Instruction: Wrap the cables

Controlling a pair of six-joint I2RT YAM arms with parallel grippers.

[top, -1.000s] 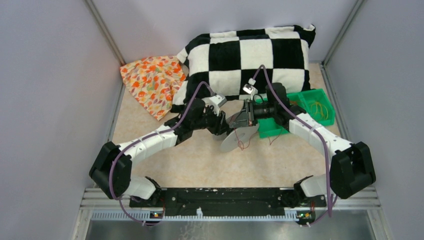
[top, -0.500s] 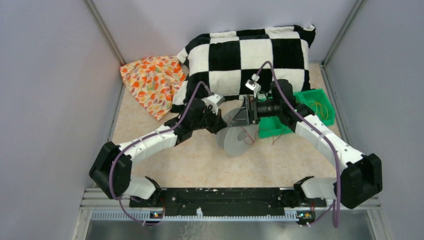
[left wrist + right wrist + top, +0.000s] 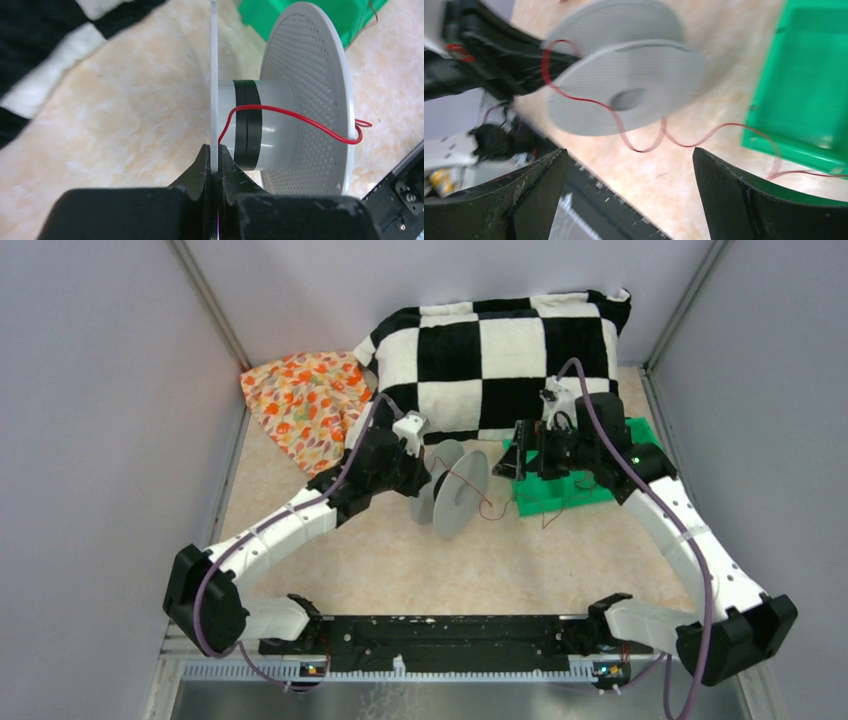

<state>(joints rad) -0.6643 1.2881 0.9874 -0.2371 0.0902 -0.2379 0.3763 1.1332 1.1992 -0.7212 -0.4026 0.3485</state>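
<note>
Left claw [image 3: 214, 150] pinching spool [image 3: 305, 75] flange, right claw [image 3: 628, 152] spread, beige tabletop [image 3: 400, 560], grey walls [image 3: 100, 390]

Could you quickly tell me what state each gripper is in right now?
Left gripper: closed on the grey spool, pinching one flange.
Right gripper: open, holding nothing.

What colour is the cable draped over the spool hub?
Red; the cable shows clearest in the left wrist view, against the grey spool.
</note>
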